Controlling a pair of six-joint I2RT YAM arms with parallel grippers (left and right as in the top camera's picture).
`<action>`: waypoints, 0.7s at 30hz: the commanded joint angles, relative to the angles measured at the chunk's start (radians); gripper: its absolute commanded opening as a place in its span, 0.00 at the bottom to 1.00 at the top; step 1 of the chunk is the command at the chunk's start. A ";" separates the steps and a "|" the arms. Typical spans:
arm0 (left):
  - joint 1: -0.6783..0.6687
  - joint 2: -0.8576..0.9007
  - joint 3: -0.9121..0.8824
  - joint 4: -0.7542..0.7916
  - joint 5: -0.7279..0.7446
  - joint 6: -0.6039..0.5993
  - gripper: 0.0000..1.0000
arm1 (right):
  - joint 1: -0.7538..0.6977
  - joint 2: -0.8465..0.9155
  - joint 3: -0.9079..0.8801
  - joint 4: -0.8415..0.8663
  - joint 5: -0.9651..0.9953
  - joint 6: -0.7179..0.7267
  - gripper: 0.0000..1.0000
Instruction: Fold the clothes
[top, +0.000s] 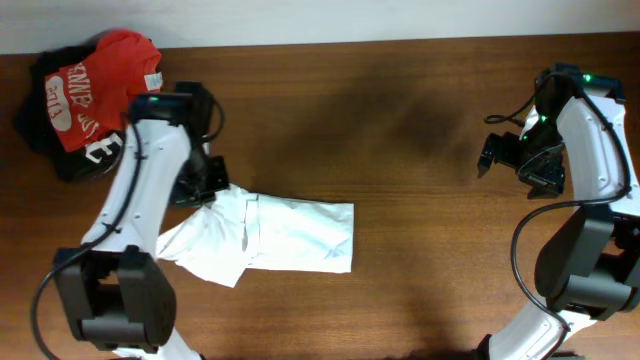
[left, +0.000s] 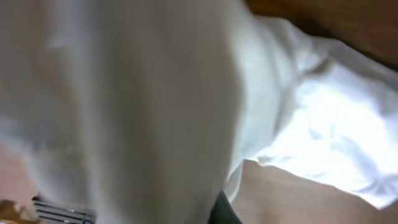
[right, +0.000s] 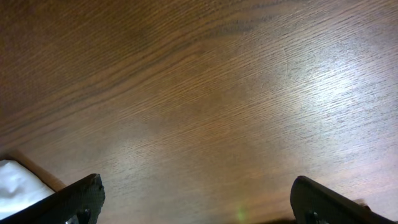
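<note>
Located white T-shirt (top: 290, 235) partly lifted off the wooden worktop (top: 420, 120) by the left hand, left of centre and toward the near edge. Found partly folded into a rough oblong, long axis running left to right, slanting slightly nearer toward the left. Recorded a straight, squared edge at the right end and a loose flap fanned out to the near-left at the other end, close by the left arm. Unable to say which end is collar and which is hem.

Observed left hand (top: 205, 185) at the far-left corner of the white T-shirt, over or on the cloth. Cannot tell from overhead whether closed on the fabric. Found the left wrist view filled with blurred white cloth (left: 124, 93) close to the lens, with more of it spread bright on the wood to the right. Left hand therefore gripping the cloth.

Observed right hand (top: 497, 155) well apart from the white T-shirt, on the right side above bare wood. Confirmed in the right wrist view: fingers (right: 81, 196) spread wide, holding nothing. Noted a small white corner of cloth at the lower left of that view.

Logged red shirt (top: 95, 85) with white lettering atop dark garments (top: 35, 110) at the far-left corner, apart from the white T-shirt.
</note>
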 joint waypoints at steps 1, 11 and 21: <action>-0.127 -0.005 0.016 0.057 0.072 -0.017 0.00 | -0.002 -0.010 0.013 -0.002 0.013 0.002 0.99; -0.469 -0.002 -0.173 0.435 0.135 -0.171 0.14 | -0.002 -0.010 0.013 -0.002 0.013 0.002 0.99; -0.488 -0.005 -0.158 0.388 0.256 -0.097 0.38 | -0.002 -0.010 0.013 -0.002 0.013 0.002 0.99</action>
